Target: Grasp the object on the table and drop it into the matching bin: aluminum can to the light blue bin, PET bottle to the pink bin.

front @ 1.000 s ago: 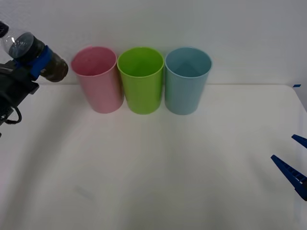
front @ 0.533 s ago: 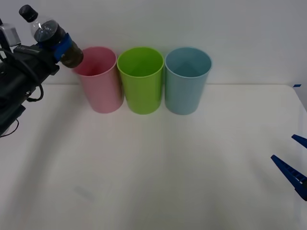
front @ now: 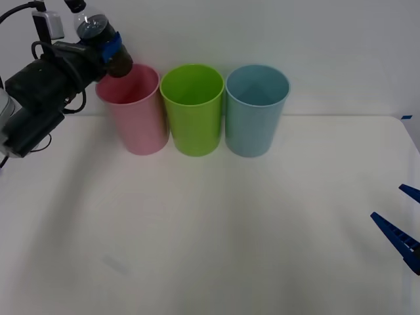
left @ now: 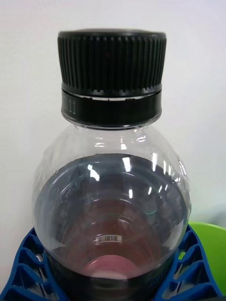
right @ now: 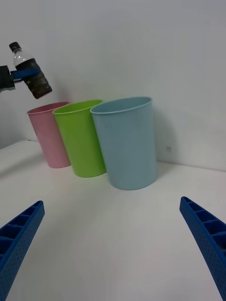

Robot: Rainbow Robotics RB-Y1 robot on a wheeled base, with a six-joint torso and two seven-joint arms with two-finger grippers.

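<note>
Front view: high above the arms, facing forward and down over the table [front: 216, 230], far enough to take in the pink bin [front: 134, 111], lime green bin [front: 192, 108] and light blue bin [front: 256, 108] in a row. Right wrist view: low, near the tabletop, facing across it toward the same three bins from well apart. Left wrist view: very close on the PET bottle [left: 113, 188], green rim at its edge. The front and right wrist views share bins, bottle and table.

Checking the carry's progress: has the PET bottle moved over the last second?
Yes. Held in the left claw, the PET bottle has travelled rightward and upward in the front view, from well left of the pink bin to just above its left rim.
</note>
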